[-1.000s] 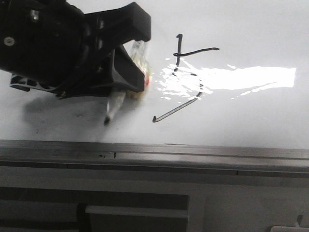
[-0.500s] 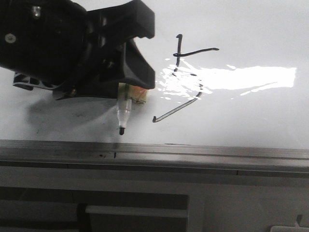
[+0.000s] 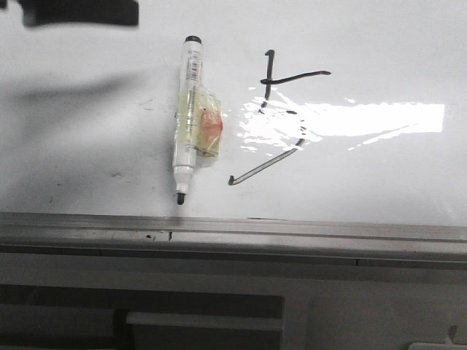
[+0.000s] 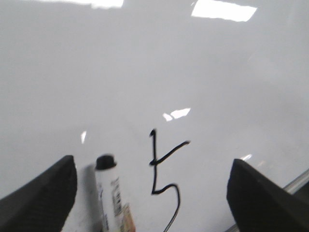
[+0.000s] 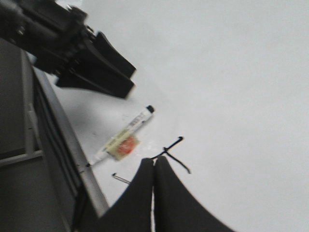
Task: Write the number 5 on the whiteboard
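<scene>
Black number 5 (image 3: 281, 117) shows unglared only from the wrists.

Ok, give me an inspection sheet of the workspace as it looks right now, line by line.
Surface: whiteboard, glossy, bright glare, faint smudges.
Job's things: number 5 drawn in black, its middle washed out by glare; marker lying flat beside it, uncapped, tip toward the metal rail.
Clutter: nothing seen.
Grippers: left gripper open above the marker, holding nothing; right gripper shut, empty.
Cables: nothing seen.
Surroundings: grey ledge beyond the rail.
</scene>
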Tool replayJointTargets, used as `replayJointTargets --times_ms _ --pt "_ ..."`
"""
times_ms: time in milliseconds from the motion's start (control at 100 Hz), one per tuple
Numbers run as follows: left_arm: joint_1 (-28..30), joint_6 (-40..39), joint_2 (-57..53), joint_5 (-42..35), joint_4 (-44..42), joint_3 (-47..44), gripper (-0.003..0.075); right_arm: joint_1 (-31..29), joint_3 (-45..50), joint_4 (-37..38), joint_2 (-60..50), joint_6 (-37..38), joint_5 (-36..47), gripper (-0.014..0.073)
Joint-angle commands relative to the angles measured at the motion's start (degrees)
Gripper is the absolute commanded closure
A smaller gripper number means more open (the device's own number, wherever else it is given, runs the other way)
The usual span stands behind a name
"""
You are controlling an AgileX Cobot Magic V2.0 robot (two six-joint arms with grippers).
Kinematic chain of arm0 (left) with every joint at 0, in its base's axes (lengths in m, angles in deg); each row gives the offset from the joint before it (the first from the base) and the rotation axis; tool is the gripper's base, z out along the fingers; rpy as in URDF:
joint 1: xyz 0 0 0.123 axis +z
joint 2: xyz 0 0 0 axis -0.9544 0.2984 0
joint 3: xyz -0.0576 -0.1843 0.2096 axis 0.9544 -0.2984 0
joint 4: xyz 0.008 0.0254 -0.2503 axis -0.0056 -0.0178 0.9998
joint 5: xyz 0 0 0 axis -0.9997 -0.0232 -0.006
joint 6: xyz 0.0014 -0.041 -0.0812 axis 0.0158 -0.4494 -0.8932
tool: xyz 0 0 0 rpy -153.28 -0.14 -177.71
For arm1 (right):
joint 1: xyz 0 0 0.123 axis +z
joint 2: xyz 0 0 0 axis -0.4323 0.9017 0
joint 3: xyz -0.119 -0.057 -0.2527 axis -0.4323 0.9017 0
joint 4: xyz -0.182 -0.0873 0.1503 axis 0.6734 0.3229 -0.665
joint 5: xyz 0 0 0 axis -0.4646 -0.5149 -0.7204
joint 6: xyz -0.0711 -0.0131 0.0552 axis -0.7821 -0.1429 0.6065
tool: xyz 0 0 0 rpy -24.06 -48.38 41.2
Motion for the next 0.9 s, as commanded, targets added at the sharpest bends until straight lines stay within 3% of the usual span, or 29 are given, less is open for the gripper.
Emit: replayJointTargets --times_ms 0,240,470,890 --pt "0.1 0.3 -7.7 -1.4 -6.6 0.6 0.0271 -0.5 -0.6 6.1 -4.5 0.1 3.3 0.0655" --pt "0.3 0.3 -22.4 4.1 -14.5 -7.2 0.0744 -0.5 8.7 15.9 -19.8 3.9 1.8 0.0655" --pt "0.3 0.3 -29.3 4.4 -14.3 -14.6 0.0741 -0.5 13.2 14.8 -29.3 3.9 -0.8 0.0657" --pt "0.3 0.3 -29.5 4.4 -14.3 -18.4 0.0741 -0.5 13.3 14.8 -30.0 3.9 -1.4 0.0657"
